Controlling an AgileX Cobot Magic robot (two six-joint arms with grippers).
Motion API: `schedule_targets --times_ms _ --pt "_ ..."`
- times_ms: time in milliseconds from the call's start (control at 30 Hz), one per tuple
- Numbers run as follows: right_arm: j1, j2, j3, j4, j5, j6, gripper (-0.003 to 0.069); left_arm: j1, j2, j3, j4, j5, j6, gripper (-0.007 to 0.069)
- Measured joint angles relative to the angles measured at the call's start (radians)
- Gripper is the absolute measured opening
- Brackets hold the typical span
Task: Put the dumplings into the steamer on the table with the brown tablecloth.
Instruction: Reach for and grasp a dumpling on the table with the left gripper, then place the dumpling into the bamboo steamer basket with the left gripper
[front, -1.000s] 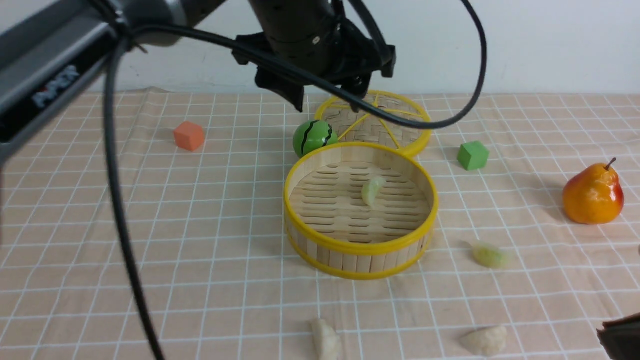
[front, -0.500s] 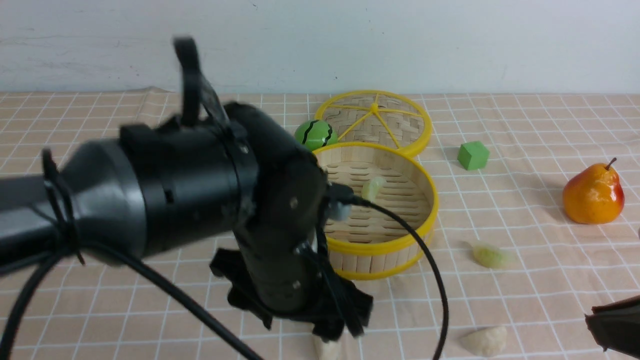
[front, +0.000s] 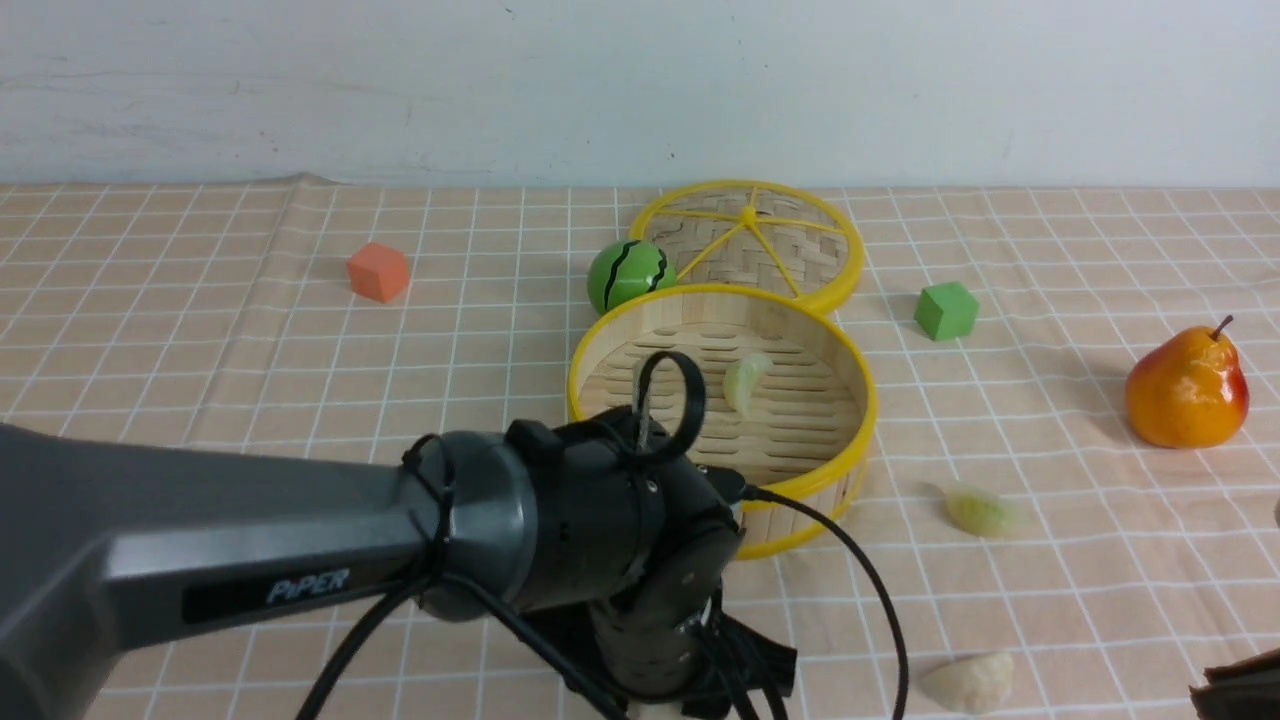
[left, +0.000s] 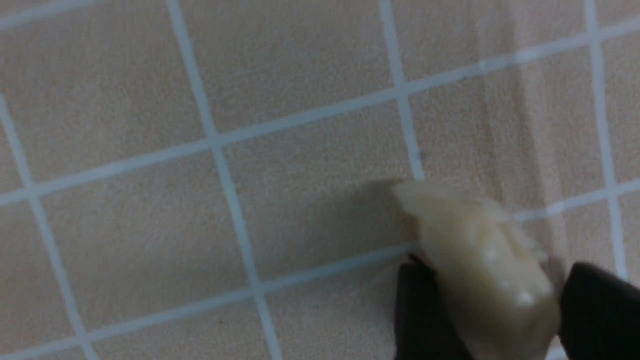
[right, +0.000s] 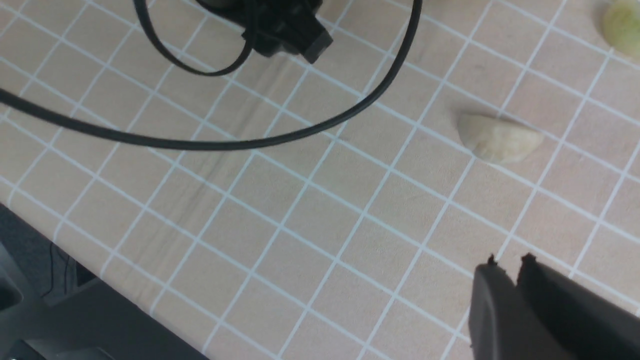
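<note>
The steamer (front: 812, 488) stands mid-table on the brown tablecloth (front: 300, 380) and holds one green dumpling (front: 745, 382). A second green dumpling (front: 978, 510) lies on the cloth to its right. A cream dumpling (front: 968, 682) lies near the front edge; it also shows in the right wrist view (right: 500, 137). My left gripper (left: 495, 285) is down on the cloth in front of the steamer, its fingers pressed on both sides of the other cream dumpling (left: 475, 245). My right gripper (right: 507, 260) is shut and empty, hovering at the front right corner (front: 1240, 685).
Behind the steamer lie a flat woven disc with yellow spokes (front: 790, 250) and a green striped ball (front: 625, 272). An orange cube (front: 378, 271) sits far left, a green cube (front: 946, 310) right, a pear (front: 1186, 388) far right. My left arm (front: 300, 570) crosses the front left.
My left arm has swung from above the back of the steamer down to the front of the table and set its gripper round the cream dumpling there. The right gripper barely moved.
</note>
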Motion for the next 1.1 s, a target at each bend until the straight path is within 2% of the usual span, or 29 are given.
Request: schedule_targets --times_ms 67,100,167,300,500,567,600,667,800,1100 --pt "0.0 0.0 0.0 0.0 0.012 0.0 0.0074 0.0 0.0 0.0 0.006 -0.006 -0.001 0.0231" --pt "0.0 0.0 0.0 0.0 0.017 0.0 0.0075 0.0 0.0 0.0 0.007 -0.006 -0.001 0.0222" --pt "0.0 0.0 0.0 0.0 0.019 0.0 0.0076 0.0 0.0 -0.003 0.01 0.0 -0.001 0.0228" --pt "0.0 0.0 0.0 0.0 0.021 0.0 0.008 0.0 -0.035 -0.062 0.017 0.128 0.066 0.0229" --pt "0.0 0.0 0.0 -0.009 0.02 0.0 0.0084 0.018 -0.101 -0.29 0.077 0.242 0.175 0.0229" --pt "0.0 0.0 0.0 -0.011 0.024 0.0 0.0084 0.072 -0.08 -0.416 0.034 0.29 0.252 0.0229" --pt "0.0 0.0 0.0 -0.011 0.026 0.0 0.0084 0.072 -0.077 -0.416 0.029 0.29 0.257 0.0229" --pt "0.0 0.0 0.0 -0.011 0.05 0.0 0.0084 0.146 -0.022 -0.512 -0.051 0.32 0.325 0.0229" --pt "0.0 0.0 0.0 -0.012 0.099 0.0 0.0084 0.243 0.099 -0.629 -0.144 0.317 0.39 0.0229" --pt "0.0 0.0 0.0 -0.012 0.164 0.0 0.0093 0.346 0.365 -0.839 -0.177 0.291 0.411 0.0229"
